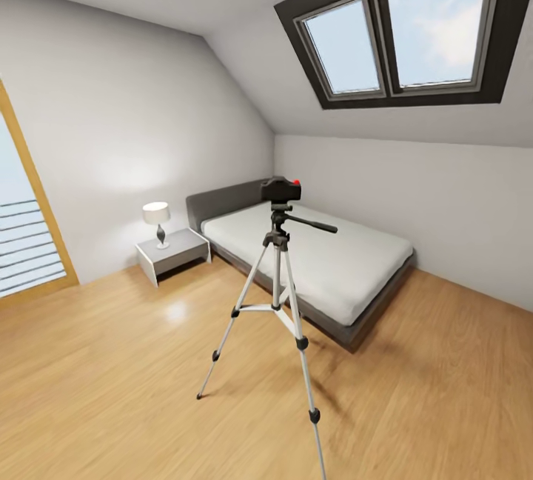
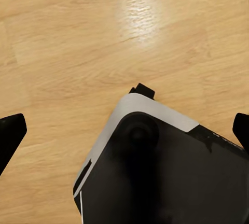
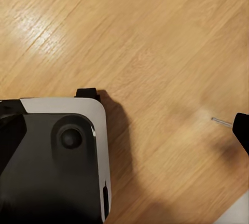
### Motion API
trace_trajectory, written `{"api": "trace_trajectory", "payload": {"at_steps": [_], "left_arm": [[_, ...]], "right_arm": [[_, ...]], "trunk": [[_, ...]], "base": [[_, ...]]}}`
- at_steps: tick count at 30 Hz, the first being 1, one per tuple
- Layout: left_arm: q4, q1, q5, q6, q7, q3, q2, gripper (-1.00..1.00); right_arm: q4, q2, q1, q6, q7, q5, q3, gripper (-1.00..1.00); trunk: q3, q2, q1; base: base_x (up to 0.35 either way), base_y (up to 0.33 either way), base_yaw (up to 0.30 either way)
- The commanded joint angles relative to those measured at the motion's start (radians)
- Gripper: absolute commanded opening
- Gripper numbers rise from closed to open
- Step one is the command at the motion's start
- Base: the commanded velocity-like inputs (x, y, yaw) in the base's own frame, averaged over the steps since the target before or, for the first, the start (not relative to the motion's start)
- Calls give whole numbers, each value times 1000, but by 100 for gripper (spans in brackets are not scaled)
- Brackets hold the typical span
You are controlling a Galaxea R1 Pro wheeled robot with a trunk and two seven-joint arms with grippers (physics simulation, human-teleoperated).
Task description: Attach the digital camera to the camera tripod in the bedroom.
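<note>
- Bedroom (image 1: 111, 132) first: we're facing the grey bed (image 1: 326, 265), skylight (image 1: 403, 28) above, nightstand (image 1: 172, 252) w/ a lamp (image 1: 157, 222) beside it
- Camera tripod (image 1: 280, 295) stands upright on the wood floor (image 1: 111, 376), just in front of the bed
- Digital camera (image 1: 281, 189) sits on the tripod head, red dot up; we judge the attach step done, nothing obvious left
- Containers: none we can see
- Left gripper (image 2: 124, 130): fingers wide apart, holding nothing, over the robot base (image 2: 166, 172)
- Right gripper: both fingertips (image 3: 241, 130) at frame edges, wide apart, so it's open

Lamp (image 1: 156, 219) on nightstand (image 1: 172, 250); 2 skylight panes (image 1: 400, 28).
</note>
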Motion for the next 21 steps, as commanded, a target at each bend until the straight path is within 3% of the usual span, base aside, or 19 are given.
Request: {"api": "trace_trajectory", "payload": {"at_steps": [1,21], "left_arm": [[-1,0,8,0,4,-8,0,100],[-1,0,8,0,4,-9,1,100]], "right_arm": [[3,0,-1,-6,5,-8,5,100],[4,-3,3,-7,3,-9,5,100]], "trunk": [[1,-1,0],[33,-1,0]], "base": [[0,0,0],[0,0,0]]}}
